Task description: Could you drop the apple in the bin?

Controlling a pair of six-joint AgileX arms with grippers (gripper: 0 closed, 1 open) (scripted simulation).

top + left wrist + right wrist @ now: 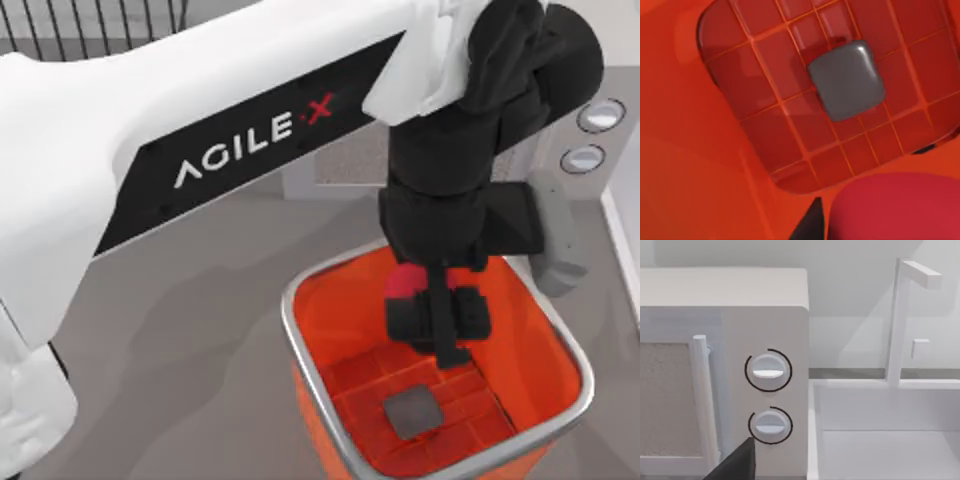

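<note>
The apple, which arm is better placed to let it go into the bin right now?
Left. The left gripper holds the apple directly above the bin, and its wrist view looks straight down at the tiled floor. The right arm faces the microwave, away from the bin.

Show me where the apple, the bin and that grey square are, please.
apple (404, 283): top view, its red side beside the gripper.
bin (287, 318): top view, its silver rim.
grey square (846, 80): left wrist view, its middle, on the bin's floor.

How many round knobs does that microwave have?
2: both sit on the microwave's front panel, beside the door, an upper knob and a lower knob straight beneath it. Others could be hidden.
</note>
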